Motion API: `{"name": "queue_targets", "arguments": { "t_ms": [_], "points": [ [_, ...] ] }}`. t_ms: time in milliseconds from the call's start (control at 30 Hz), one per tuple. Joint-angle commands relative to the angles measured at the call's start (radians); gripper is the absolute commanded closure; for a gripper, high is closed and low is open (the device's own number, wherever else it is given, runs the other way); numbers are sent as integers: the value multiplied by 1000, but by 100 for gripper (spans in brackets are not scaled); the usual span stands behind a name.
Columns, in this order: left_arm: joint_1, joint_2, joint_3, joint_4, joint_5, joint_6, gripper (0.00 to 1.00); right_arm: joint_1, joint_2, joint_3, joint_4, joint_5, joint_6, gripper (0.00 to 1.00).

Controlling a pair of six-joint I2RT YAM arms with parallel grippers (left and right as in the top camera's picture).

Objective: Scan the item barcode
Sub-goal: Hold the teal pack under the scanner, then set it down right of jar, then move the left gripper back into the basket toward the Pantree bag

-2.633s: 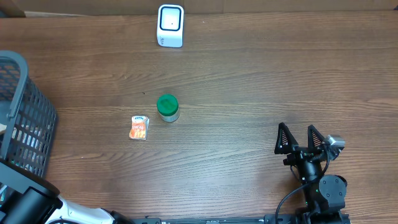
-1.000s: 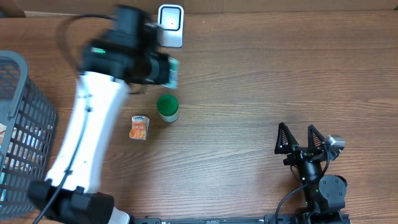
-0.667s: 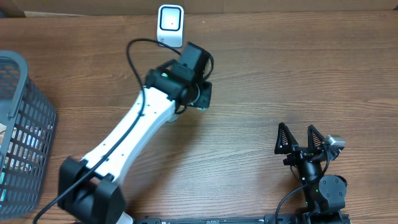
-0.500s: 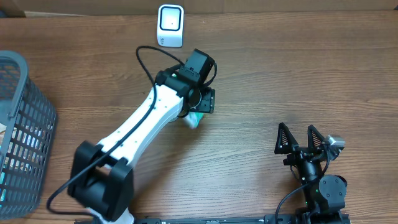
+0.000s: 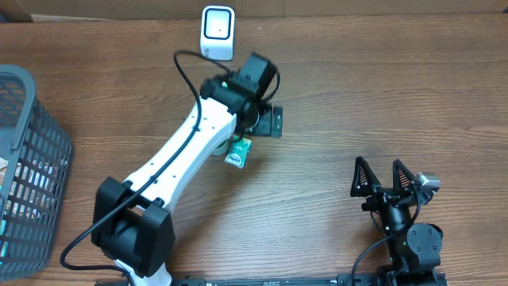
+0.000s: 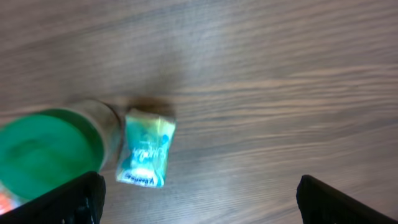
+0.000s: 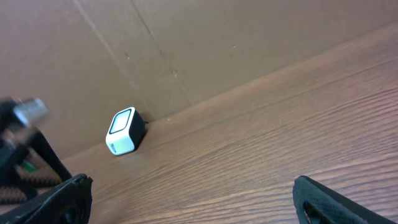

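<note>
- Teal foil packet (image 6: 145,155) lies flat on the wood just beside the green-lidded jar (image 6: 46,149), seemingly touching it, held by neither gripper.
- Left gripper (image 6: 199,194) hovers above it, jaws wide apart; right gripper (image 5: 385,179) sits well away, jaws apart too.
- It looks light, soft, crinkly and slick; a pinch across its narrow sides should hold.

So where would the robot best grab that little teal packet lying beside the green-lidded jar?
Probably from straight above, with one finger on each short crimped end of the teal packet. It lies flat, so there is no side to slip under. The green-lidded jar crowds one long edge, leaving little room for a finger there. Both ends look clear.
</note>
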Motion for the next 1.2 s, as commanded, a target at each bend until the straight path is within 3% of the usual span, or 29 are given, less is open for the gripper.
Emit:
{"name": "queue_targets", "arguments": {
  "t_ms": [0, 167, 467, 767, 1167],
  "points": [
    [8, -3, 157, -78, -5, -3, 0, 8, -9, -7, 6, -3, -4, 0],
    [20, -3, 306, -229, 126, 90, 0, 8, -9, -7, 6, -3, -4, 0],
    [188, -3, 677, -483, 137, 138, 0, 8, -9, -7, 6, -3, -4, 0],
    [563, -9, 1082, -631, 163, 179, 2, 8, -9, -7, 6, -3, -4, 0],
    [1063, -33, 1194, -631, 147, 200, 5, 8, -9, -7, 6, -3, -4, 0]
  ]
}}
